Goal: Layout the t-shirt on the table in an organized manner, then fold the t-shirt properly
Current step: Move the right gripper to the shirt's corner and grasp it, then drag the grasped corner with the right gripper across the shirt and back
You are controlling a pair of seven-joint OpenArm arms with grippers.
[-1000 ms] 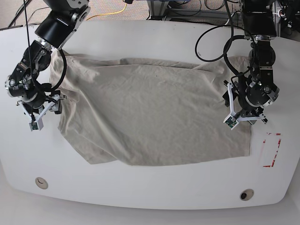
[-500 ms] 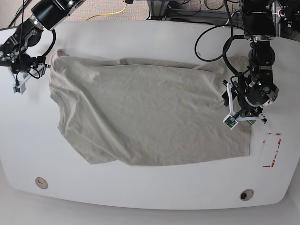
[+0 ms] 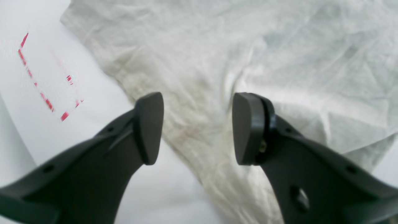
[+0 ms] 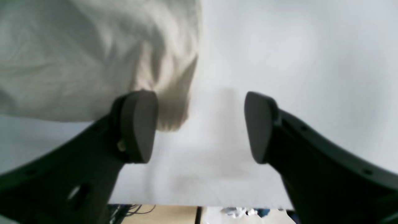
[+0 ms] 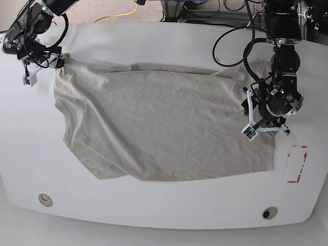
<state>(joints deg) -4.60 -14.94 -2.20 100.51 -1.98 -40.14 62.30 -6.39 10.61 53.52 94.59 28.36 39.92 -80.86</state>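
T-shirt (image 5: 159, 120) lies spread across the middle of the white counter (image 5: 154, 207), wrinkled, mostly flat. Near edge runs ragged, with a loose fold at the near-left corner. The end on the base view's right stops just short of the red-outlined rectangle mark (image 5: 297, 164).

Left pincer (image 3: 197, 127): jaws apart, nothing between them. It hangs over the shirt's edge on the base view's right; in the left wrist view one dark pad (image 3: 149, 127) sits over the cloth border next to bare counter and the other over fabric. Cannot tell whether the tips touch the cloth. The red mark shows off to the side of that pad, well apart from it.

Right pincer (image 4: 200, 126): jaws spread wide, empty. It sits at the far corner on the base view's left, just beside the shirt's corner (image 4: 174, 93). In the right wrist view that corner bunches up next to one pad, while the rest of the gap between pads is over bare counter. No cloth is pinched.

Two small round holes (image 5: 45, 200) sit near the counter's front edge, both clear of the shirt. A yellow cable (image 5: 123, 14) lies on the floor beyond the far edge.
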